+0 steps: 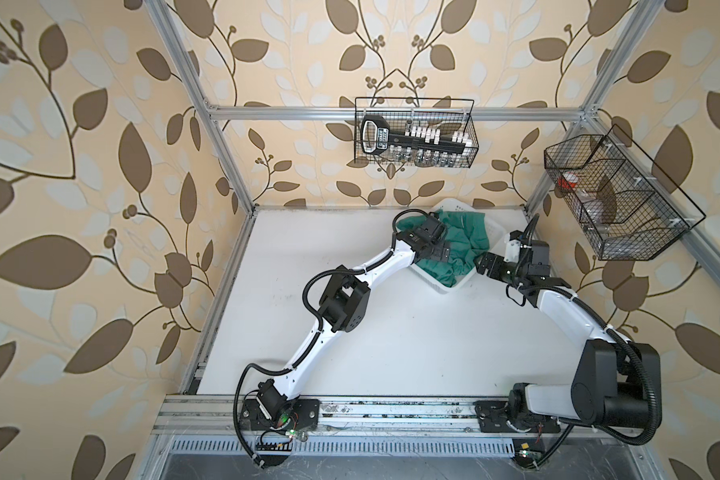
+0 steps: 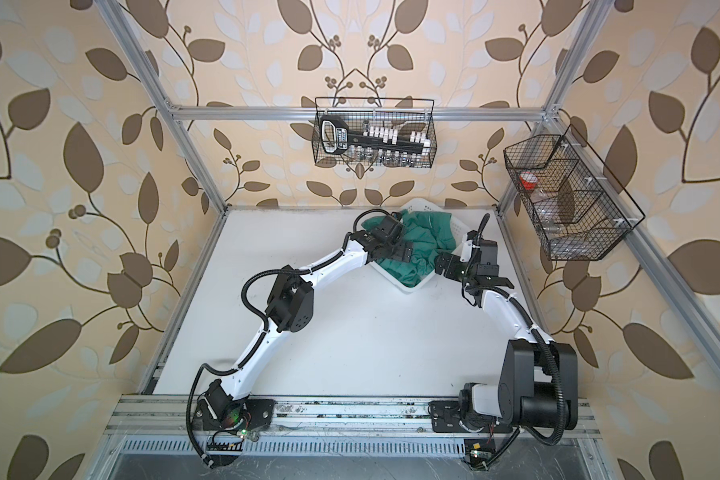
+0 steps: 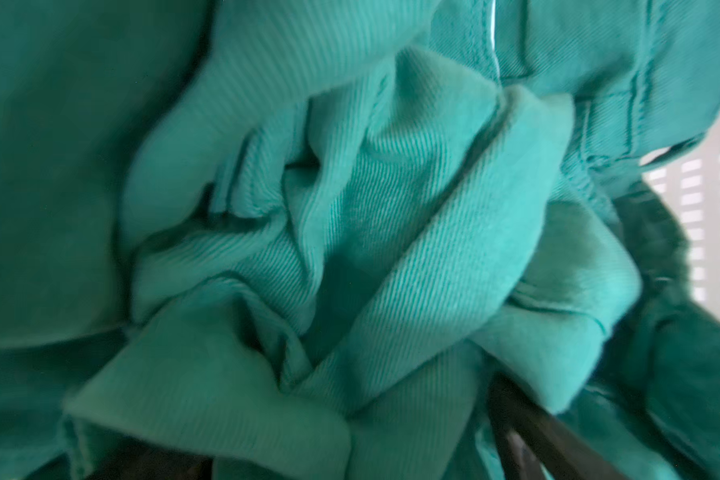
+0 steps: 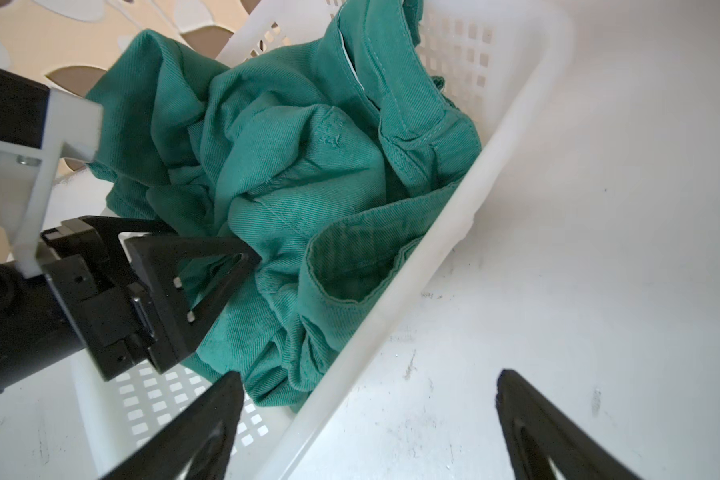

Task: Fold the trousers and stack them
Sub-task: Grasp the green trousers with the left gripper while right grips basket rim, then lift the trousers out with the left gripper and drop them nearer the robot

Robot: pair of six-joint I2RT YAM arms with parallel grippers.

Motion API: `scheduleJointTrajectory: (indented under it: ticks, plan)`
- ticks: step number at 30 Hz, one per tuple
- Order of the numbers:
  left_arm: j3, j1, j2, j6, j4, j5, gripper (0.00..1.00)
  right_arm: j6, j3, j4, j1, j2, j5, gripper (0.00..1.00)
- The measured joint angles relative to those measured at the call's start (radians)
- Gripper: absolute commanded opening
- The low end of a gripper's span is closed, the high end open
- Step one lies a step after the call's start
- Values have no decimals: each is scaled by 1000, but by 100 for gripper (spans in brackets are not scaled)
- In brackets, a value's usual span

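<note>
the trousers (image 1: 462, 237) lie crumpled in the white basket (image 1: 447, 289), upper centre in both top views. left gripper (image 1: 439, 251) spread wide among the cloth; right gripper (image 4: 368, 376) spread across the basket's rim.

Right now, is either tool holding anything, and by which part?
Nothing is held. The left tool is open, pushed into the trousers in the basket; the right tool is open astride the basket's rim.

Bright even light — left wrist view blurred
</note>
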Motion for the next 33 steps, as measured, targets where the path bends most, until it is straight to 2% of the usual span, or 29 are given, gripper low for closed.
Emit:
scheduleJointTrajectory:
  ticks: [2,3,5,8,11,14,19,26,30,33]
  plan:
    - [13,0,15,6,10,2,95,9,0,1,0,5,-1,90]
    - [25,0,26,8,17,3,87,14,0,3,0,8,-1,88]
    - [47,0,44,18,27,11,62,26,0,10,0,17,-4,84]
    - [61,3,58,28,41,26,37,49,0,18,0,29,-10,80]
    - [60,1,58,46,48,47,0,74,0,24,0,31,-11,75]
    - [32,1,39,64,61,57,0,101,0,38,0,32,-11,71]
    - [-111,1,-81,77,91,73,0,144,0,50,0,40,2,59]
    - [-294,0,-369,80,104,88,0,208,0,78,8,100,28,53]
    - [-363,0,-525,85,117,87,0,240,7,91,29,148,35,43]
    - [-416,0,-615,99,122,58,0,264,18,101,43,188,42,40]
